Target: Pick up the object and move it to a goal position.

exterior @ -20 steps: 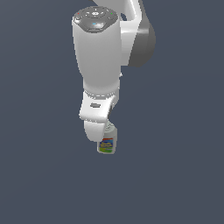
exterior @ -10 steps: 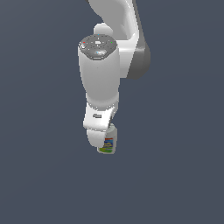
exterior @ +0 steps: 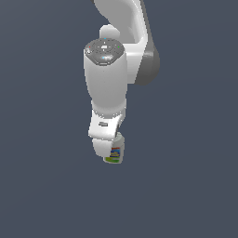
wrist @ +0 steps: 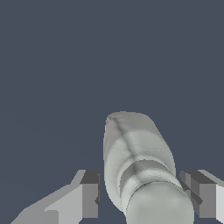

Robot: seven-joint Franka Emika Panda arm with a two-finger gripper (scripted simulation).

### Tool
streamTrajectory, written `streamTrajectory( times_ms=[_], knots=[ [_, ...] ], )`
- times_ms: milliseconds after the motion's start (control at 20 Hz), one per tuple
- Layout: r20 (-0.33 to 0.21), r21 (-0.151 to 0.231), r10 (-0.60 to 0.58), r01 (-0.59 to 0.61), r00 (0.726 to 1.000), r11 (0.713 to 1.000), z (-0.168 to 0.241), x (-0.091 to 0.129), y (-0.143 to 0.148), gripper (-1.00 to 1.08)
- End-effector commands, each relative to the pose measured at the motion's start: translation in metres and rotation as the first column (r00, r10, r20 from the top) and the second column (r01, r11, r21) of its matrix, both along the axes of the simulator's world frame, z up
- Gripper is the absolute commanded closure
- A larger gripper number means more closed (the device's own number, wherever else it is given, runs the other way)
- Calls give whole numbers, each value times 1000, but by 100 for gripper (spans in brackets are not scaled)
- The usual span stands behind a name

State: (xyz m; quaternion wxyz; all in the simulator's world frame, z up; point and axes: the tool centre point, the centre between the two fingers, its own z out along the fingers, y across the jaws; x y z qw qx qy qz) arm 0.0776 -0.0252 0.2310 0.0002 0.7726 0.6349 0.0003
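The object, a small white bottle with a round cap and a coloured label (exterior: 115,153), stands on the dark grey floor, partly hidden behind my gripper (exterior: 108,157) in the exterior view. In the wrist view the bottle (wrist: 133,153) sits between my two fingers, its cap nearest the camera. One finger (wrist: 89,194) and the other finger (wrist: 197,194) stand on either side of it, and a narrow gap shows at each side. The jaws are open around the bottle, not pressing on it.
A plain dark grey floor (exterior: 42,186) surrounds the bottle. The white arm (exterior: 106,79) rises straight above the gripper. No other object shows.
The arm came down over the bottle during the first half second and has hardly moved since. The bottle has stayed in the same place.
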Motion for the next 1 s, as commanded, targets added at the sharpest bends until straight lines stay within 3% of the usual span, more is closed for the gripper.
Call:
streamTrajectory(
  times_ms=[0,350,950],
  knots=[
    [-1,0,0,0,1000,1000,-1,0,0,108],
    [0,0,0,0,1000,1000,9,-2,6,108],
    [-1,-1,0,0,1000,1000,78,-14,56,108]
  ],
)
